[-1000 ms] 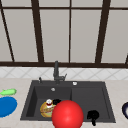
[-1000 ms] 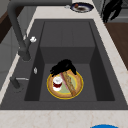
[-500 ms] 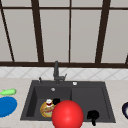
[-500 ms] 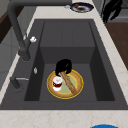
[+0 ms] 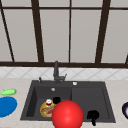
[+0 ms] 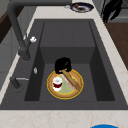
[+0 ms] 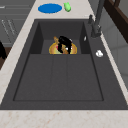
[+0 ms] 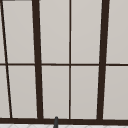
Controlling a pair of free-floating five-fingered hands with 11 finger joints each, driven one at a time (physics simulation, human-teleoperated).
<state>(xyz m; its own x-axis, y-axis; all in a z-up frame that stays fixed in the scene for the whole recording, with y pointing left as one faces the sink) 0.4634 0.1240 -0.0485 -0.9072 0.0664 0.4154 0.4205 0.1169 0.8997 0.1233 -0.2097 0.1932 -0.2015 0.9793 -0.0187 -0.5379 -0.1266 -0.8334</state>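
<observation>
Two black hands appear at a dark sink (image 5: 110, 117) under a window (image 5: 70, 32). In the front view the left hand (image 5: 56, 100) is down in the left basin, at the back edge of a yellow plate (image 5: 43, 111); the right hand (image 5: 93, 115) hangs at the sink's front rim, well apart from the plate, and whether its fingers are open or curled cannot be told.

In the left side view the left hand (image 6: 62, 65) sits at the plate's (image 6: 52, 92) rim on the side toward the right basin. Its fingers look bunched over the near end of a long brown loaf of bread (image 6: 72, 81), though a firm grip on it cannot be confirmed. The loaf lies flat on the plate, its long axis running diagonally from under the hand across to the opposite rim, so it extends away from the left hand, which is by far the nearer of the two.

Contents: the plate also carries a small jar (image 6: 57, 83) with a white lid, upright, just beside the loaf and apart from the hand. The right basin holds nothing visible.

Surroundings: a faucet (image 5: 56, 72) stands behind the basins; a blue dish (image 5: 6, 106) and a green vegetable (image 5: 8, 92) lie on the counter to the left; a red ball (image 5: 67, 115) fronts the sink; a dark dish (image 6: 81, 7) rests on the counter at the right.
</observation>
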